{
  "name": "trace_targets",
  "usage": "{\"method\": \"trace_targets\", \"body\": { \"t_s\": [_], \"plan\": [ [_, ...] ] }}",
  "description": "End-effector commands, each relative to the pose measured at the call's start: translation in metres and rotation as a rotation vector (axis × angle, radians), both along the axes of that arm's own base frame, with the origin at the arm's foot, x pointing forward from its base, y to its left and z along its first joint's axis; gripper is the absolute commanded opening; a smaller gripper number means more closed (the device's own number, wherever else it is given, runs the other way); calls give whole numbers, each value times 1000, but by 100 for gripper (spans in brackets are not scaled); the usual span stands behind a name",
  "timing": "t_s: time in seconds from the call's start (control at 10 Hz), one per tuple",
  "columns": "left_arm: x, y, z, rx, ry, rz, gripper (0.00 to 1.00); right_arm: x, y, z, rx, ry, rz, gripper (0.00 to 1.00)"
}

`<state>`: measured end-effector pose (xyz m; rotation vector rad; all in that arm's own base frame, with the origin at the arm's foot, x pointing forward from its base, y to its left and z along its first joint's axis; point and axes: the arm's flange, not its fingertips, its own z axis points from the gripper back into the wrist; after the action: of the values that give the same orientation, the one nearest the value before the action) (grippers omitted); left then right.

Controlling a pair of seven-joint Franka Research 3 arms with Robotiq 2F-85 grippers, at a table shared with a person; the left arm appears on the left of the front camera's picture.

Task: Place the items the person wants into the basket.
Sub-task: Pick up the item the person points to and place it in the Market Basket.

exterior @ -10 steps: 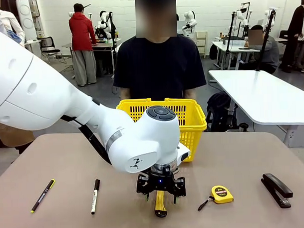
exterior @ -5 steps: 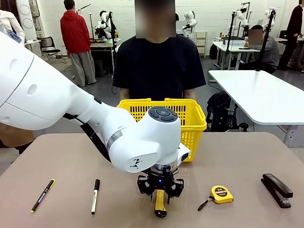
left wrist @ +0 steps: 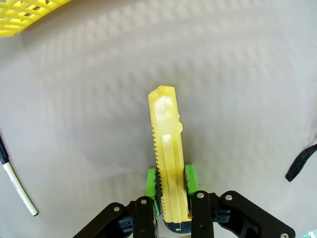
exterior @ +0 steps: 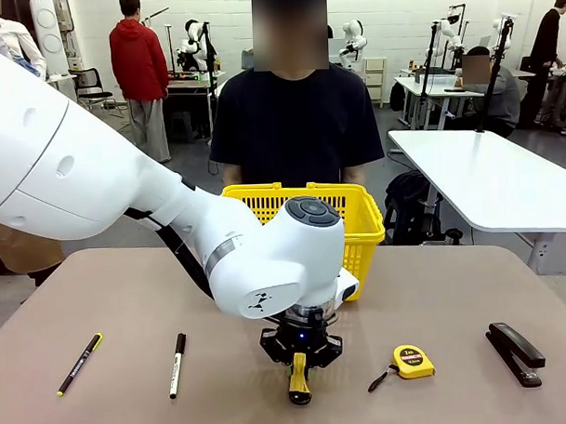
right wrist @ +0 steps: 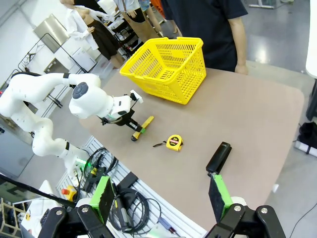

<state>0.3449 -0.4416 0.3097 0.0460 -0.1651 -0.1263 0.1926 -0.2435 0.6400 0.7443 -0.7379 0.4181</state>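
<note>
The yellow-and-black utility knife (left wrist: 166, 144) lies on the table (left wrist: 247, 74) in front of the yellow basket (exterior: 361, 215). The left gripper (left wrist: 171, 181) clamps its green pads (left wrist: 191, 178) on both sides of the knife near its dark end. The tape measure (exterior: 414, 360) sits nearby and the stapler (exterior: 517, 352) farther right. The right gripper (right wrist: 159, 198) hangs spread wide above the table, holding nothing.

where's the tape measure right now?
Front view: the tape measure lies on the table near its front edge, right of centre, between the utility knife gripped by the left hand and the stapler.
</note>
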Motion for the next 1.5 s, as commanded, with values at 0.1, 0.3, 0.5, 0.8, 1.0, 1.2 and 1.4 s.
{"method": "trace_targets", "body": {
  "t_s": [0.1,0.3,0.5,0.8,1.0,1.2,1.4],
  "plan": [
    [0,0,-3,10,7,17,0,0,-1,1,9,-17,12,100],
    [-26,27,90,-90,9,-148,4,0,-1,1,9,-17,12,100],
    [-66,66,188,-151,-68,-223,4,0,-1,1,9,-17,12,100],
    [-59,78,285,-141,-178,-260,4,0,-1,1,9,-17,12,100],
    [1,76,329,-87,-239,-424,4,0,-1,1,9,-17,12,100],
    [64,61,340,-8,-274,-498,4,0,-1,1,9,-17,12,100],
    [114,36,328,35,-238,-485,4,0,-1,1,9,-17,12,100]
  ]
}}
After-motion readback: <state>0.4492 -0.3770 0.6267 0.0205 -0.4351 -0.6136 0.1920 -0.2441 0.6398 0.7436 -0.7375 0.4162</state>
